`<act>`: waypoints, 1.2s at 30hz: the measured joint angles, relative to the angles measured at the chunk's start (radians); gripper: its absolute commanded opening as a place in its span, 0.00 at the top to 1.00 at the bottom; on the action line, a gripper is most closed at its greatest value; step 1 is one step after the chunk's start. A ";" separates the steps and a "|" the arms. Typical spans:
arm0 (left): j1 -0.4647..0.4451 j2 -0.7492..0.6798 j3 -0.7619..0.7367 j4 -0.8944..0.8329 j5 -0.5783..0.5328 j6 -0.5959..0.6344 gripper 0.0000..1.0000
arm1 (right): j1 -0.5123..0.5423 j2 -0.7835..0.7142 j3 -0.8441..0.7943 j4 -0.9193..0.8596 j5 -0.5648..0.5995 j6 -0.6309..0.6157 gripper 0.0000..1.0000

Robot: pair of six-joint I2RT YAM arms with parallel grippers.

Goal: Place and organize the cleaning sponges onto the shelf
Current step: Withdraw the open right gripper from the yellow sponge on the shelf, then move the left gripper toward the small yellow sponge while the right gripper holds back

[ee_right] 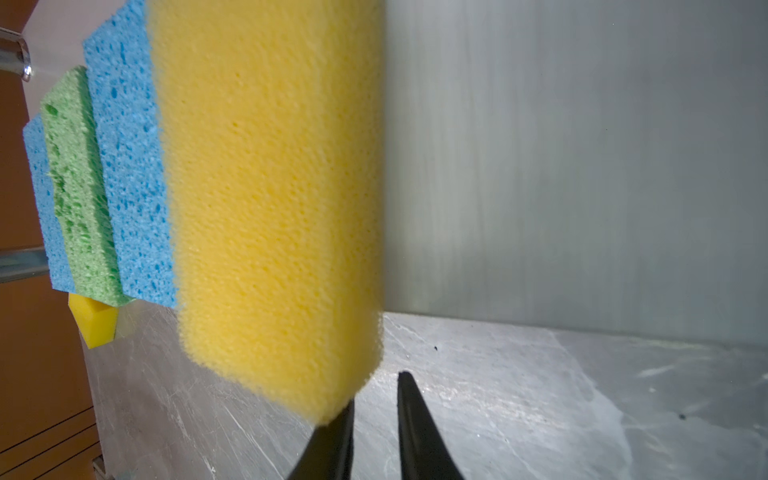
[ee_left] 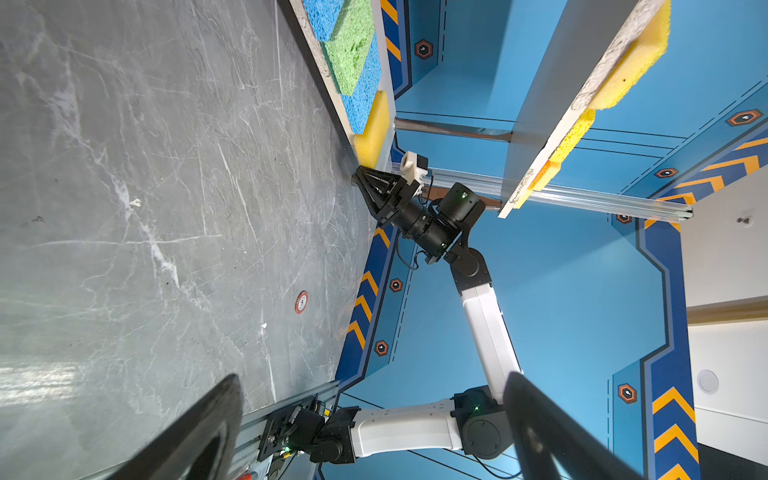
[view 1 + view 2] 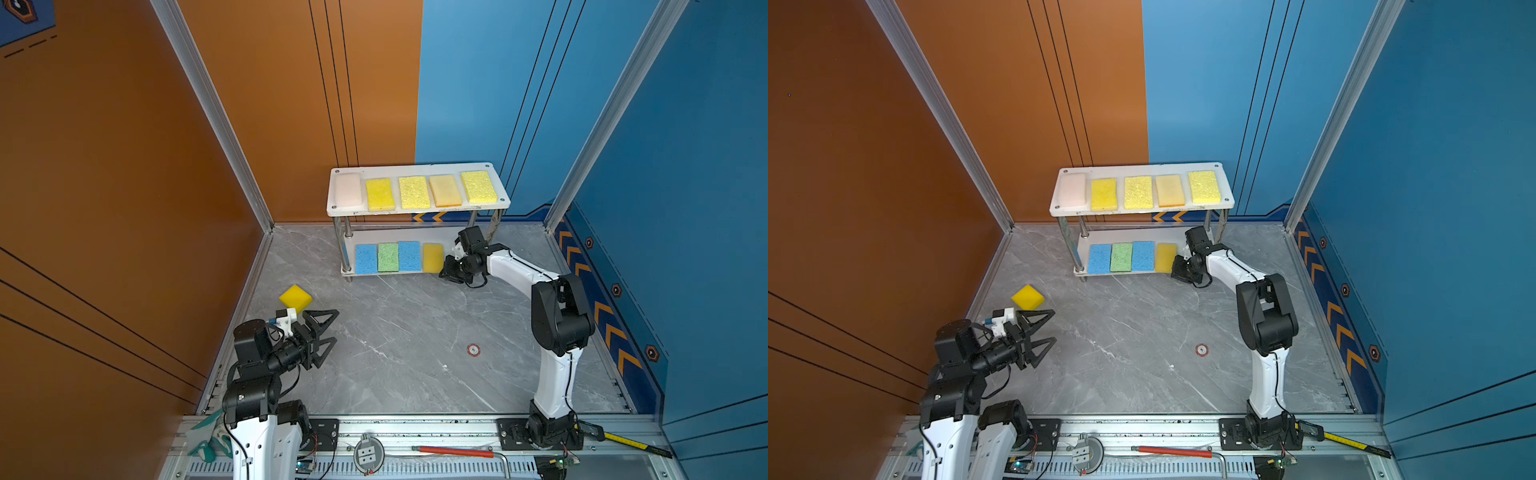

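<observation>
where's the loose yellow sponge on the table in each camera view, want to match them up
A top view: loose yellow sponge flat on the table, left of the shelf.
A top view: likewise, left of the shelf.
Left wrist: not in it.
Right wrist: small yellow block beyond the green sponge.
Shared landmark: the green sponge on the lower board.
</observation>
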 measured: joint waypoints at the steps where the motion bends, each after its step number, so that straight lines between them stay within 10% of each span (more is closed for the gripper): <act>1: 0.000 0.000 0.000 -0.005 0.000 0.000 0.02 | 0.000 0.005 0.005 0.000 0.000 0.000 0.78; 26: 0.021 0.069 0.025 -0.098 -0.026 0.082 0.02 | -0.006 0.035 0.051 0.000 -0.019 0.000 0.78; 36: 0.024 0.336 0.256 -0.332 -0.352 0.339 0.02 | 0.063 -0.156 -0.182 0.060 -0.044 0.041 0.71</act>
